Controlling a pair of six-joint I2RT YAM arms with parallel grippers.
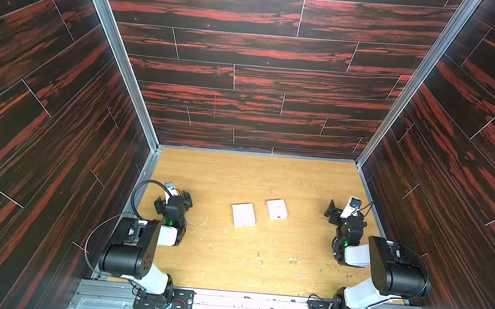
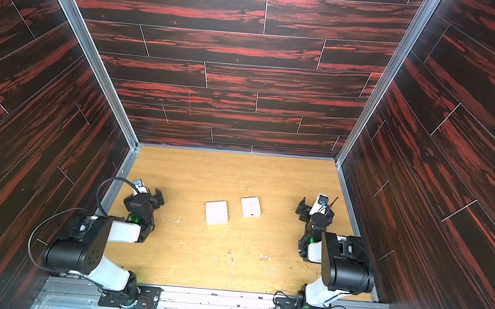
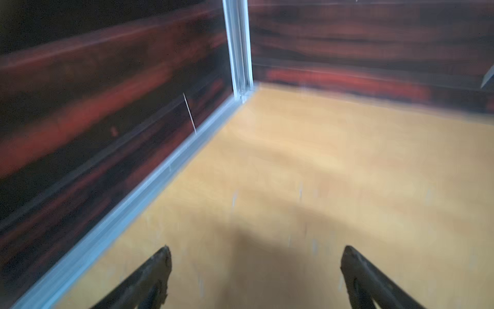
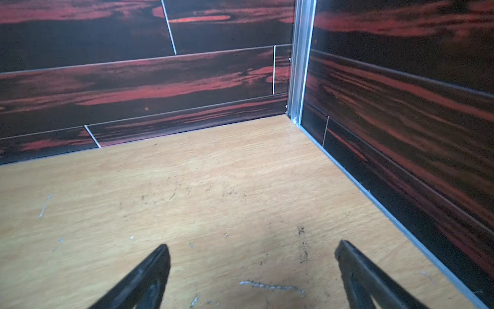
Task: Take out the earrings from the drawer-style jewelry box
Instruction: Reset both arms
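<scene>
Earrings seem to be the tiny pale, glinting cluster [image 1: 293, 260] on the bare wooden table [image 1: 238, 176], lower centre-right in both top views [image 2: 264, 257] and well apart from either box. Among the pale scratches and flecks around them, they are too small to be sure of.

Along the bottom edge, the two arms are mounted on a metal rail [image 1: 257, 303]. The left arm [image 1: 127, 251], in the lower left of the frame, rises from its base, folds at a black elbow and reaches forward low beside the left wall [image 1: 57, 144]. A green light [image 1: 170, 222] glows near its wrist. The right arm [image 1: 394, 275], in the lower right, mirrors that pose. Each is tucked in at its own side, and neither touches a box.

The left wrist view is blurred. In it the left gripper [image 3: 256, 252] has its dark jaws spread wide, with only table between them, and faces the far left corner. The right gripper [image 4: 251, 248] is likewise spread wide and empty, facing the far right corner.

Higher up, mid-frame, a larger plain pale box [image 1: 243, 214] lies flat between the two grippers. Just beside it, to its right and slightly higher, lies the drawer-style jewelry box [image 1: 276, 209]. It is small and white, appears closed, and has a dark notch at its near edge. Faint dark lettering on its lid is too small to read.
</scene>
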